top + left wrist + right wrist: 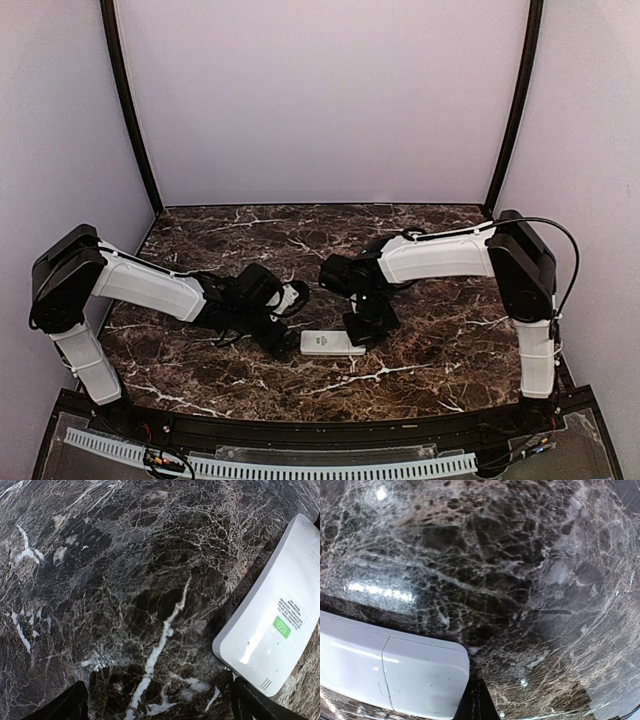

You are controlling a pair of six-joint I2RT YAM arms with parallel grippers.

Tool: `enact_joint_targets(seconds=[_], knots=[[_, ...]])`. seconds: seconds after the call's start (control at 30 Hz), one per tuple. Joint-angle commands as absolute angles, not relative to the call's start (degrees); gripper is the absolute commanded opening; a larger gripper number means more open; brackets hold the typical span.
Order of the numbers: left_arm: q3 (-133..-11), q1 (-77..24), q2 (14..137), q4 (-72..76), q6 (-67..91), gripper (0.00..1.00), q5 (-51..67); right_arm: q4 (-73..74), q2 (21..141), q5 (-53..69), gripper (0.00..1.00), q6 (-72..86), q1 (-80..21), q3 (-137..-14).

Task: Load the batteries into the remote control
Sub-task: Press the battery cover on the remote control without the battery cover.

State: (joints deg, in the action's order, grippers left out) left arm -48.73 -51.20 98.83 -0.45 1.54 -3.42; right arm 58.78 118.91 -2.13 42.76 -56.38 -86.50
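The slim white plastic remote control (332, 343), back-up on the dark marbled desk (450, 350) at lower centre, looks light, stiff and slick, so pinch its long edges; left jaws gape wide, right jaws closed, empty.

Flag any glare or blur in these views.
Right wrist: bright glare patches on the marble table at left, haze toward the right edge, fisheye bending. Left wrist: sharp, just a small shine on the remote control. Top external: even, dimmish light, the remote control washed out white.
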Motion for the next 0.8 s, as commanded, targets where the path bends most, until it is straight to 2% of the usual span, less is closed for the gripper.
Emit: enact_joint_targets(seconds=[0.0,0.3,0.53,0.77], knots=[[-48.5,-51.3,100.2,-3.5,0.7,0.99,-1.9,56.9,121.5,-0.4,0.0,43.1,-57.4,-88.5],[-48.1,-51.3,99.9,-3.0,0.4,0.99,-1.8,60.9,119.2,-4.8,0.0,42.2,-56.5,-87.8],[-48.0,-51.3,99.9,-2.8,0.4,0.99,-1.8,61.8,113.8,-7.0,0.0,43.1,-54.0,-80.2],[-48.0,-51.3,99.9,-2.9,0.4,0.99,-1.7,60.1,115.4,-5.4,0.0,43.4,-54.4,-80.0]])
